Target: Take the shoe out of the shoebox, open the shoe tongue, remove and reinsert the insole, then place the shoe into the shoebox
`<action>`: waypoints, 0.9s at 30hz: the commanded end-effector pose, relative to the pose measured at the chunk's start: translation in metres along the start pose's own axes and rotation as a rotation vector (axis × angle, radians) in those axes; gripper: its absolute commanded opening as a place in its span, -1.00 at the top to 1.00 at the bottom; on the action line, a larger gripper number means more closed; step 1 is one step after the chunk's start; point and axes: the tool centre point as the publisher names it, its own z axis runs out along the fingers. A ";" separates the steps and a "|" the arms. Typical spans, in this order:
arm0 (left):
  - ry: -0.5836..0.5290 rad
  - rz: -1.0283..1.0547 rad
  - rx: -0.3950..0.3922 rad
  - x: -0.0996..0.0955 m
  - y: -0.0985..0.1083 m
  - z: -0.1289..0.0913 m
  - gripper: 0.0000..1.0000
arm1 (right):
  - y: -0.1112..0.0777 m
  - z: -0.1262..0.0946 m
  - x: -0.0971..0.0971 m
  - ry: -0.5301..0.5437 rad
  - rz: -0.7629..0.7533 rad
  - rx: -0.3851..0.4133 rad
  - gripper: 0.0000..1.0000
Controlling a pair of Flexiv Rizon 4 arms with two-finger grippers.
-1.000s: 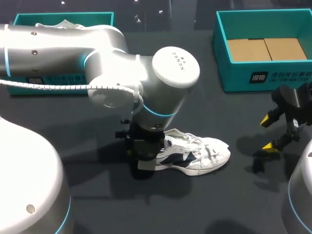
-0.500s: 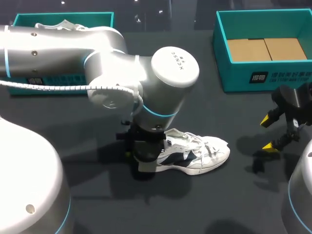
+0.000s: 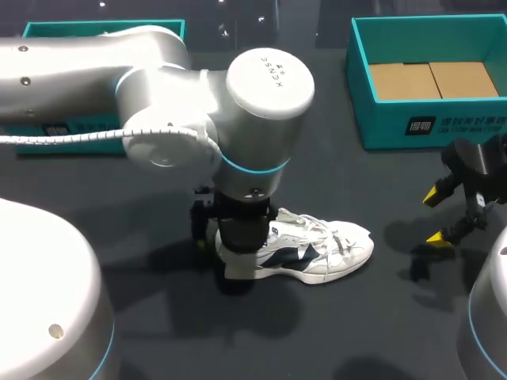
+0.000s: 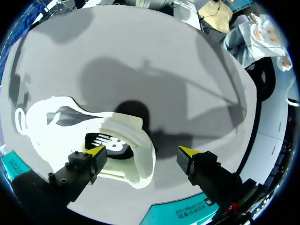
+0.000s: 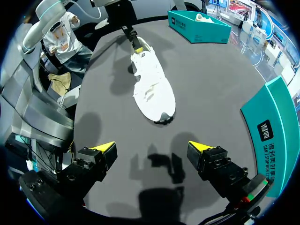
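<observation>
A white sneaker with dark side panels lies on its sole on the dark table, toe pointing right. My left gripper hangs straight down over its heel, mostly hidden under the wrist. In the left wrist view the left gripper is open wide, the sneaker's heel collar lying between the fingers; the far finger stands apart from it. My right gripper hovers open at the table's right, holding nothing. From its wrist view the right gripper looks at the sneaker, well ahead of it.
A teal shoebox with a cardboard floor stands at the back right. A second teal box with white contents sits at the back left, partly behind my left arm. Bare tabletop lies between the sneaker and the right gripper.
The left gripper's fingers have spread apart from the sneaker's heel, and the left arm's wrist has shifted slightly left. The sneaker and the right arm have stayed put.
</observation>
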 end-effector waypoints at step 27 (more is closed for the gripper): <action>-0.390 -0.341 0.389 0.094 0.011 -0.067 -1.00 | 0.000 0.000 0.001 -0.002 0.001 0.002 -1.00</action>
